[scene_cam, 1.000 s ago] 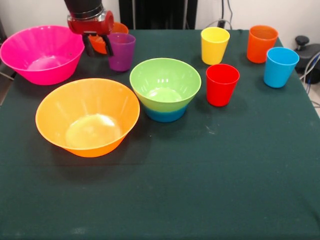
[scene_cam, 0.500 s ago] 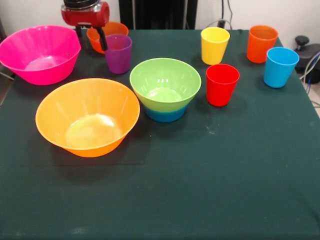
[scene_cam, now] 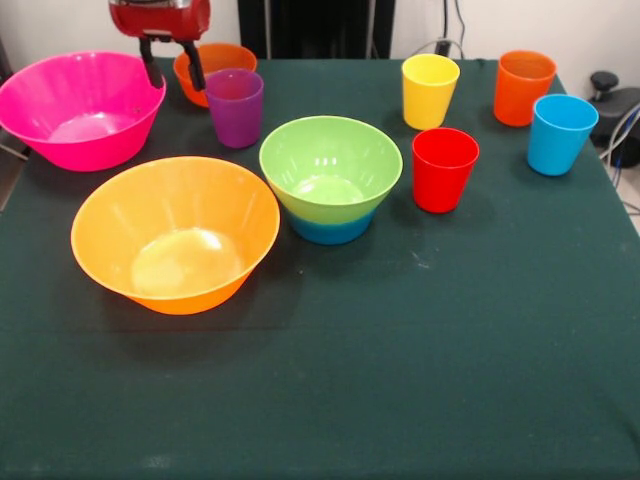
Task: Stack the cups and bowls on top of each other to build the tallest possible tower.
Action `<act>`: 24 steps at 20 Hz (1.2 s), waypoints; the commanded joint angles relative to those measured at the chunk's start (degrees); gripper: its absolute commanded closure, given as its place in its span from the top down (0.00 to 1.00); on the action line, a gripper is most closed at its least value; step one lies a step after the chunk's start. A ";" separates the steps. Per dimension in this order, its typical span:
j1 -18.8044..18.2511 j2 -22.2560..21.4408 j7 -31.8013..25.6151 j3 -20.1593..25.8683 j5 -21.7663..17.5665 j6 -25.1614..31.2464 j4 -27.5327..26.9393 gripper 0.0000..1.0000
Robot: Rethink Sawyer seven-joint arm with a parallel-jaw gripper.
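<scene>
My gripper (scene_cam: 171, 67) hangs open and empty at the back left, between the large pink bowl (scene_cam: 80, 108) and the small orange bowl (scene_cam: 214, 66), just above the table. The purple cup (scene_cam: 235, 105) stands in front of the small orange bowl. The large orange bowl (scene_cam: 175, 232) sits at front left. The green bowl (scene_cam: 330, 165) is nested in the small blue bowl (scene_cam: 333, 230) at the centre. The red cup (scene_cam: 444, 168), yellow cup (scene_cam: 429, 90), orange cup (scene_cam: 523, 87) and light blue cup (scene_cam: 560, 133) stand upright at the right.
All stands on a dark green tablecloth (scene_cam: 400, 340). A black object (scene_cam: 618, 100) sits off the table's right edge.
My gripper has risen and shifted left, away from the small orange bowl and toward the pink bowl. The purple cup, small orange bowl and pink bowl have shifted slightly; the other bowls and cups have not moved.
</scene>
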 commanded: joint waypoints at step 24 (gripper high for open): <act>1.69 7.09 -9.26 0.61 -5.30 3.64 -7.66 1.00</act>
